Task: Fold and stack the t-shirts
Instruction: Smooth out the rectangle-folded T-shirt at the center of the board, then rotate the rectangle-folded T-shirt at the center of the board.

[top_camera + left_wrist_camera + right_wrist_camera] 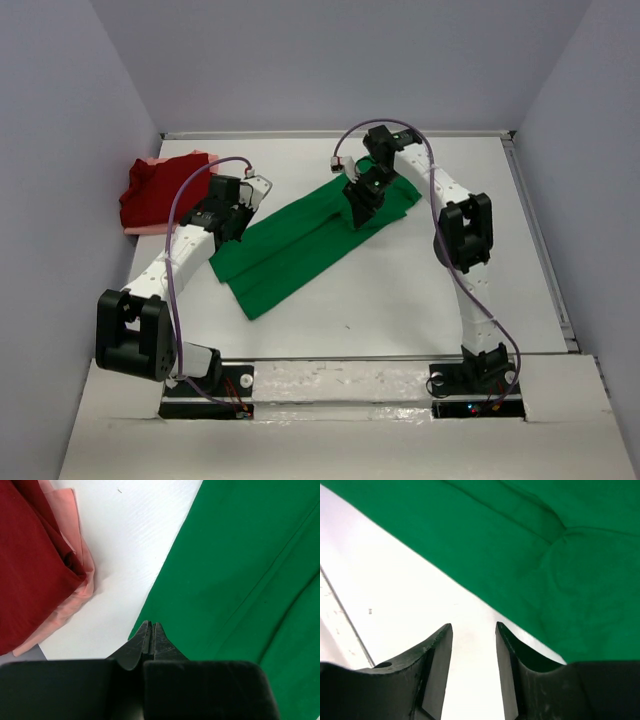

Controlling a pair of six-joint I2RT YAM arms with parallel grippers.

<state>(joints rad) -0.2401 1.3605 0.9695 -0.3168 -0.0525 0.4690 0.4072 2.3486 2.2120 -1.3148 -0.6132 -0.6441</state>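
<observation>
1. Top view: the green t-shirt [300, 250] lies as a long diagonal band in the middle of the counter [420, 300] and looks already folded lengthwise. The dark red t-shirt [150, 195] sits on the pale pink t-shirt [150, 229] in a pile at the far left. My left hand [255, 190] hangs over the band's upper left edge, and my right hand [360, 210] is over its far right end.
2. Left wrist view: my left hand [151, 627] is pressed together with no cloth visible between the fingers. The tips are right at the edge of the green t-shirt [240, 570]. The dark red t-shirt [30, 570] on the pale pink t-shirt [85, 577] lies near, with a strip of bare counter [135, 540] between that pile and the green.
3. Right wrist view: my right hand [473, 626] is spread and empty, with the tips over bare counter [395, 590] just beside the edge of the green t-shirt [520, 570]. There are creases in the cloth near that edge.
4. Judgement: the step in hand is taking this end for the crosswise fold.
   - I should shift onto the cloth and go low enough to catch all layers.
   - I should pinch near the corner, not mid-edge.
   - I should carry the end flat toward the other end so the edges line up.
   - My left hand should pin the band so it does not drag.
</observation>
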